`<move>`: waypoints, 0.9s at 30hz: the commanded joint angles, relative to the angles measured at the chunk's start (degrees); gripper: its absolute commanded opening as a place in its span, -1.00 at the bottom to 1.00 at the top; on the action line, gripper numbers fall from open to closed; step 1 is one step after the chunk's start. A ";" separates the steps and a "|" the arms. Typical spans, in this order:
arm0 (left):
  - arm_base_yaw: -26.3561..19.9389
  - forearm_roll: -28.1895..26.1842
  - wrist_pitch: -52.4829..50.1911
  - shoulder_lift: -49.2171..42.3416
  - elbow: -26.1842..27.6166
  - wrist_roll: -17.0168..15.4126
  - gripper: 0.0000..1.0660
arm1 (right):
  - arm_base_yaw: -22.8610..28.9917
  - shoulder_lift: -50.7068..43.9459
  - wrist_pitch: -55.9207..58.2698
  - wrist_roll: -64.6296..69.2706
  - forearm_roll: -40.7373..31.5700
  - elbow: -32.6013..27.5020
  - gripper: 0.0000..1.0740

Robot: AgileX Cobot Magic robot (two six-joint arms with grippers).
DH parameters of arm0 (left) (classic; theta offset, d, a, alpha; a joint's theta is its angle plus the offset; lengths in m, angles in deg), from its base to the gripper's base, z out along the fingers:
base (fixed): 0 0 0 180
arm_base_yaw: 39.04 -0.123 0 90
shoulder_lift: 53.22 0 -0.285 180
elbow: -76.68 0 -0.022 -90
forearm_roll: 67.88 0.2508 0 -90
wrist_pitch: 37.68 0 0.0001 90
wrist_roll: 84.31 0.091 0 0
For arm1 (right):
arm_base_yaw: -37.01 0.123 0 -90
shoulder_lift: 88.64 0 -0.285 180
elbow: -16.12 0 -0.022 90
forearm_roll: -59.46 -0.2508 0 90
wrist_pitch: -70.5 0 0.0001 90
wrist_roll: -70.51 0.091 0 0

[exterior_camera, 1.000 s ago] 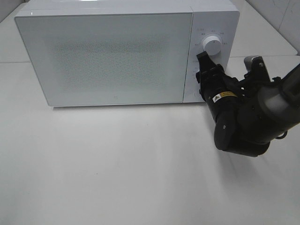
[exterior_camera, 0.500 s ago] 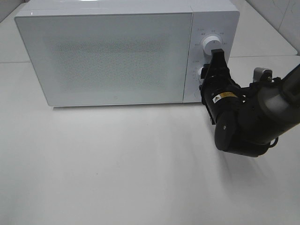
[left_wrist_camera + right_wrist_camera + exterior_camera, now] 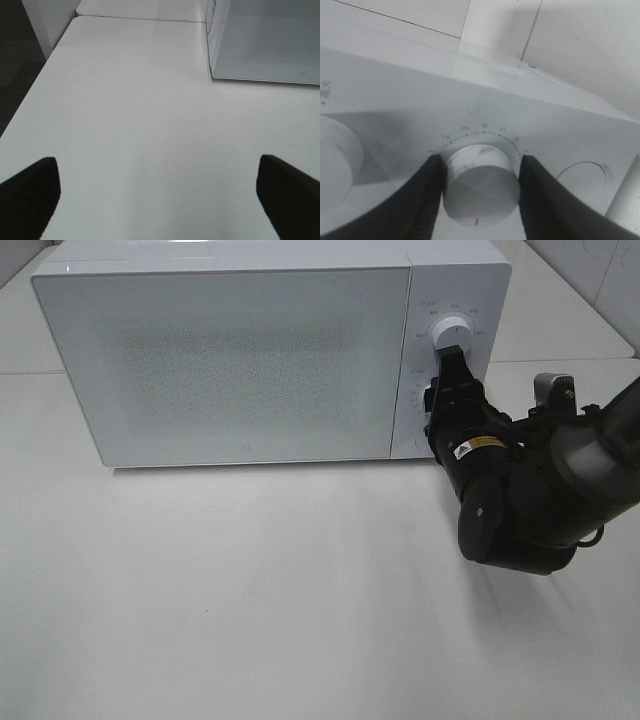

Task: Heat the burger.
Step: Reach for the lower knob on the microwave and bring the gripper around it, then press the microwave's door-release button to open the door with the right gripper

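Standing at the back of the flat white worktop [image 3: 250,590], a boxy white microwave oven [image 3: 455,265] has its frosted door [image 3: 230,360] closed. The black right fingers [image 3: 420,200] pinch its small round white dial [image 3: 477,187] from both sides. The left fingers [image 3: 30,195] hang spread apart above the worktop. Where the burger lies relative to either, I cannot tell.

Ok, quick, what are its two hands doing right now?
Left hand: open, holding nothing.
Right hand: closed on the knob.
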 commanded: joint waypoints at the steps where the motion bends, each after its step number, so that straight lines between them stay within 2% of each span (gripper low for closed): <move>1: 0.00 -0.23 -0.69 -0.92 0.00 -0.34 0.89 | 0.40 -0.29 -8.88 -1.38 7.56 1.83 -0.55; 3: 0.00 -0.23 -0.69 -0.92 0.00 -0.34 0.89 | 0.40 -0.29 -8.88 -1.26 7.39 1.83 -0.50; 4: 0.00 -0.23 -0.69 -0.92 0.00 -0.34 0.89 | 0.40 -0.29 -8.88 -1.09 7.22 1.83 -0.37; 5: 0.00 -0.23 -0.69 -0.92 0.00 -0.34 0.89 | 0.40 -0.29 -8.88 -1.09 7.22 1.83 -0.37; 7: 0.00 -0.23 -0.69 -0.92 0.00 -0.34 0.89 | 0.40 -0.29 -8.94 -0.97 7.22 1.83 -0.24; 19: 0.00 -0.23 -0.69 -0.92 0.00 -0.34 0.89 | 0.40 -0.29 -9.40 -1.20 5.61 1.78 -0.08; 21: 0.00 -0.23 -0.69 -0.92 0.00 -0.34 0.89 | 0.40 -0.29 -9.40 -1.43 5.67 1.78 0.05; 22: 0.00 -0.23 -0.69 -0.92 0.00 -0.34 0.89 | 0.40 -0.29 -9.40 -1.43 5.67 1.78 0.05; 23: 0.00 -0.23 -0.69 -0.92 0.00 -0.34 0.89 | 0.40 -0.29 -9.45 -1.43 5.67 1.78 0.15; 27: 0.00 -0.23 -0.69 -0.92 0.00 -0.34 0.89 | 0.40 -0.29 -9.57 -1.43 6.07 1.72 0.30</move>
